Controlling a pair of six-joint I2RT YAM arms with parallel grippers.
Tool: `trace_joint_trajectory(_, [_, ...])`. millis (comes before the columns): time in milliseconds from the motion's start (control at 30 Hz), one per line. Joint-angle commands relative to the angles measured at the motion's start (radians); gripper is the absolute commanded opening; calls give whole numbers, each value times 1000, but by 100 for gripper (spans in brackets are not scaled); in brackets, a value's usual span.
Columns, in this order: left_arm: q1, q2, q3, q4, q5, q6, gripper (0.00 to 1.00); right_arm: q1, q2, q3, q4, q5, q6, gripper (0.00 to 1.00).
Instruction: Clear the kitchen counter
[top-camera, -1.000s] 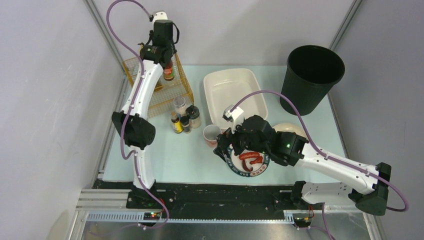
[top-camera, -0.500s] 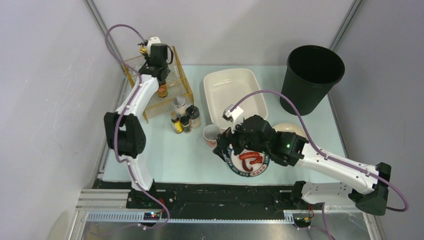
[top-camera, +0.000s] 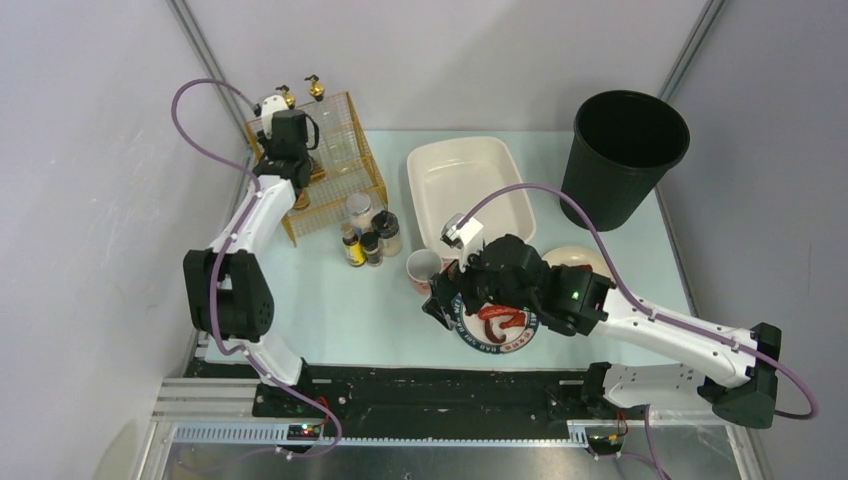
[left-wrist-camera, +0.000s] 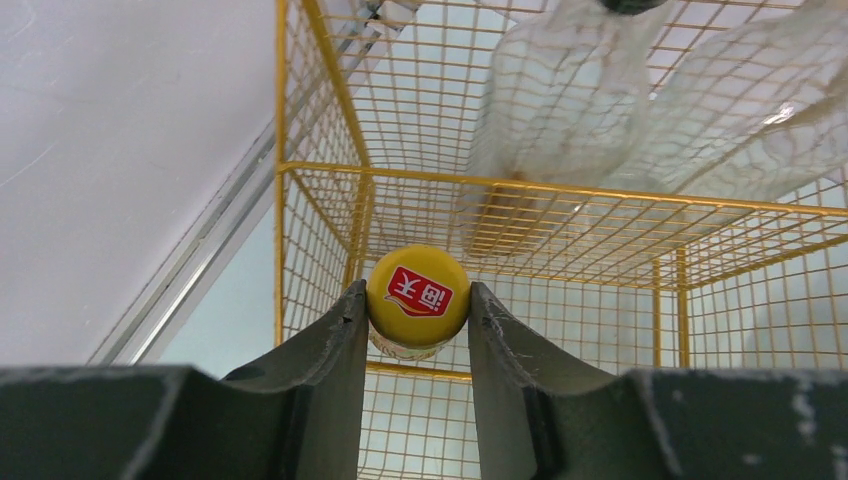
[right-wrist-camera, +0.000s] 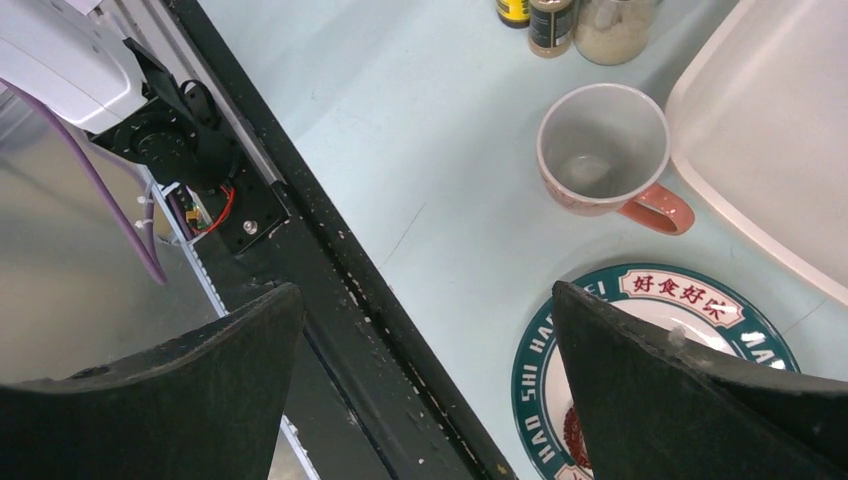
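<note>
- Left gripper (left-wrist-camera: 417, 300): the jaws are clamped on the neck of a small bottle (left-wrist-camera: 417, 296), one finger on each side, just below its yellow cap. The cap carries a red label and faces the wrist camera.
- Yellow wire basket (left-wrist-camera: 420, 181): its mesh lies directly ahead of the left jaws and behind the held bottle. The bottle is inside the basket.
- Clear plastic bottles (left-wrist-camera: 560, 100): these lie in the basket, farther ahead of the left jaws and above the cap in the wrist view.
- Right gripper (right-wrist-camera: 425, 295): the jaws are wide apart and hold nothing.
- Kitchen counter (right-wrist-camera: 420, 130): the pale mint-blue top lies below and ahead of the right jaws. Its near edge and the black base rail (right-wrist-camera: 330, 290) run across the gap between the fingers.
- Mug (right-wrist-camera: 603, 150): it stands upright on the counter ahead of the right-hand finger, with its pink handle turned towards the plate.
- Plate (right-wrist-camera: 680, 285): its green lettered rim lies at the right-hand finger, partly hidden by it. It carries a red item (top-camera: 500, 318).
- White basin (right-wrist-camera: 770, 120): it lies beyond the mug, outside the right-hand finger.
- Spice jars (right-wrist-camera: 555, 20): these stand grouped on the counter, far ahead of the right jaws.
- Black bin (top-camera: 625, 150): it stands at the far right corner of the counter, well apart from both sets of jaws.
</note>
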Motion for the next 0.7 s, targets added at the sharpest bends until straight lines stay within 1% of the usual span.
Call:
trace_joint_trajectory(0, [23,-107,-12,125,-52,-20,0,24,-9,2,59,9,-9,99])
trace_joint_trajectory(33, [25,-112,-22,125,-53,-27,3,27,-10,1,59,12,-9,98])
trace_joint_trajectory(100, [34,-122,-43,125,-55,-36,13,33,-8,0,58,18,-8,98])
trace_joint_trajectory(133, [35,-127,-49,127,-54,-38,20,36,-8,1,58,20,-6,98])
trace_joint_trajectory(167, [38,-134,-61,129,-52,-41,24,37,-8,2,58,25,-5,98])
trace_joint_trajectory(200, [39,-140,-66,133,-47,-40,34,38,-8,2,57,25,-4,99])
trace_joint_trajectory(233, [40,-143,-75,134,-46,-40,40,39,-9,2,54,28,-3,99])
trace_joint_trajectory(267, [41,-149,-81,136,-38,-41,51,40,-9,2,53,29,-1,99])
trace_joint_trajectory(300, [41,-153,-84,136,-27,-41,55,40,-10,1,50,31,0,99])
trace_joint_trajectory(400, [42,-173,-98,137,-5,-45,77,40,-10,0,43,41,1,99])
trace_joint_trajectory(433, [42,-179,-102,137,2,-45,82,40,-10,0,40,44,4,99])
trace_joint_trajectory(533, [42,-211,-127,138,6,-44,90,40,-11,1,35,47,9,99])
trace_joint_trajectory(567, [42,-220,-132,138,7,-44,95,41,-11,1,33,48,10,99])
trace_joint_trajectory(633, [40,-248,-157,146,22,-47,99,40,-15,2,30,49,13,100])
trace_joint_trajectory(667, [40,-270,-181,150,28,-53,99,40,-16,1,28,53,14,100])
